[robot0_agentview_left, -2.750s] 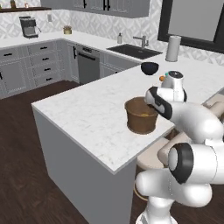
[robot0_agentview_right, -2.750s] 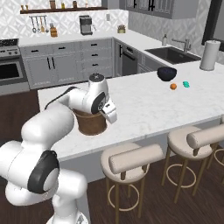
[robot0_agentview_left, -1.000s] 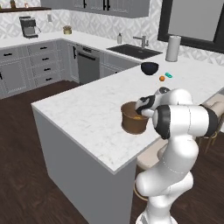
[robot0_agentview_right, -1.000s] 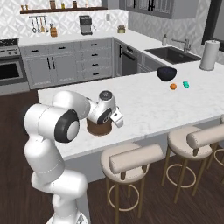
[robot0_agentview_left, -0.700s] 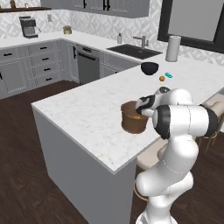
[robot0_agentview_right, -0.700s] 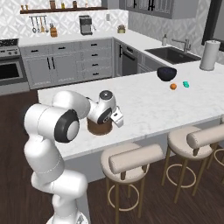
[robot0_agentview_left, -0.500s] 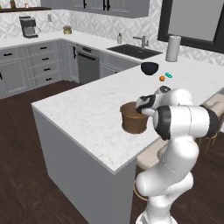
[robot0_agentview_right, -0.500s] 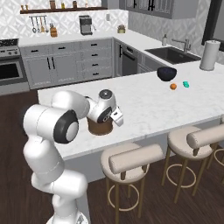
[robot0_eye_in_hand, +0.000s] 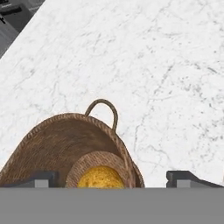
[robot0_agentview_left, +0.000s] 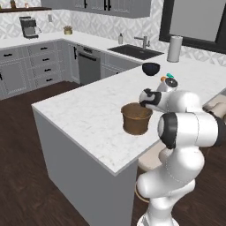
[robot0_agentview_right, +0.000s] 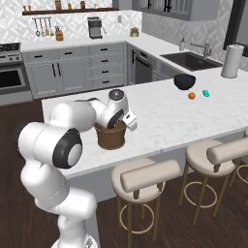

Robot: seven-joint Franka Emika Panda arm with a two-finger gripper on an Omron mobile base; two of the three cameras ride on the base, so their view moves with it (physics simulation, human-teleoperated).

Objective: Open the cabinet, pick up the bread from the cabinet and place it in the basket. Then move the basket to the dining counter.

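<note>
The brown woven basket (robot0_agentview_left: 136, 119) (robot0_agentview_right: 111, 135) (robot0_eye_in_hand: 65, 140) stands upright on the white marbled dining counter (robot0_agentview_left: 88, 114) (robot0_agentview_right: 160, 116) (robot0_eye_in_hand: 153, 65), near its stool-side edge. The golden bread (robot0_eye_in_hand: 99, 177) lies on the basket's bottom. My gripper (robot0_agentview_left: 142, 102) (robot0_agentview_right: 125, 122) (robot0_eye_in_hand: 111, 178) hovers at the basket's rim, open, its fingers wide on either side of the rim wall and holding nothing. The grey upper cabinet (robot0_agentview_left: 110, 5) (robot0_agentview_right: 167, 7) shows at the top edge, far behind the sink.
A black bowl (robot0_agentview_left: 151, 68) (robot0_agentview_right: 184, 81), a small orange thing (robot0_agentview_right: 192, 95) and a teal thing (robot0_agentview_right: 205, 92) lie farther along the counter. A paper towel roll (robot0_agentview_left: 175, 48) (robot0_agentview_right: 232, 60) stands by the sink (robot0_agentview_left: 134, 50). Padded stools (robot0_agentview_right: 145, 177) line the counter's near side.
The gripper's fingers have spread apart and let go of the basket's rim. The basket stays put on the counter; the arm has moved up over the last second.
</note>
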